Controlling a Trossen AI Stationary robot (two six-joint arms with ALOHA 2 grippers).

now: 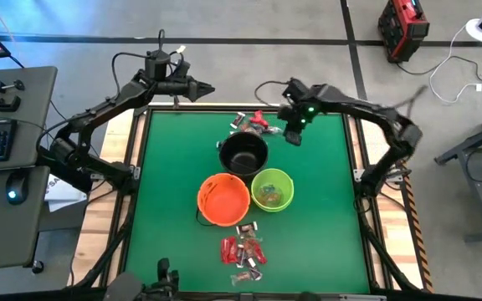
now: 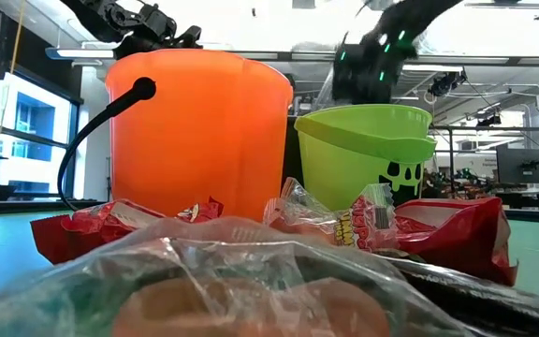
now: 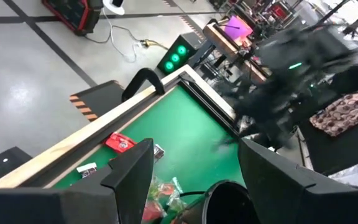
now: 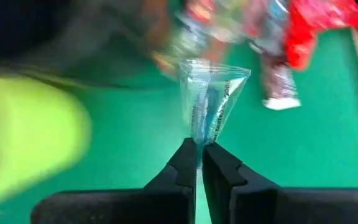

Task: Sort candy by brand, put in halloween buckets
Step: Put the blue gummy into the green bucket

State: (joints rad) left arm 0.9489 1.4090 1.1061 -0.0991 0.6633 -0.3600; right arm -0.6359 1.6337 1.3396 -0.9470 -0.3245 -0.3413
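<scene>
- Now the right gripper (image 4: 199, 152) is above the far side of the green table (image 1: 166, 159), just beside the black bucket (image 1: 243, 153); its fingers are pressed together on a clear greenish candy wrapper (image 4: 209, 99).
- The left gripper (image 1: 203, 88) waits at the far left edge of the table, with fingers partly open and nothing between them.
- The orange bucket (image 1: 223, 199) and the lime green bucket (image 1: 272, 189) stand side by side, touching.
- Candy lies in a far pile (image 1: 253, 122) behind the black bucket and a near pile (image 1: 243, 249) in front of the orange one.
</scene>
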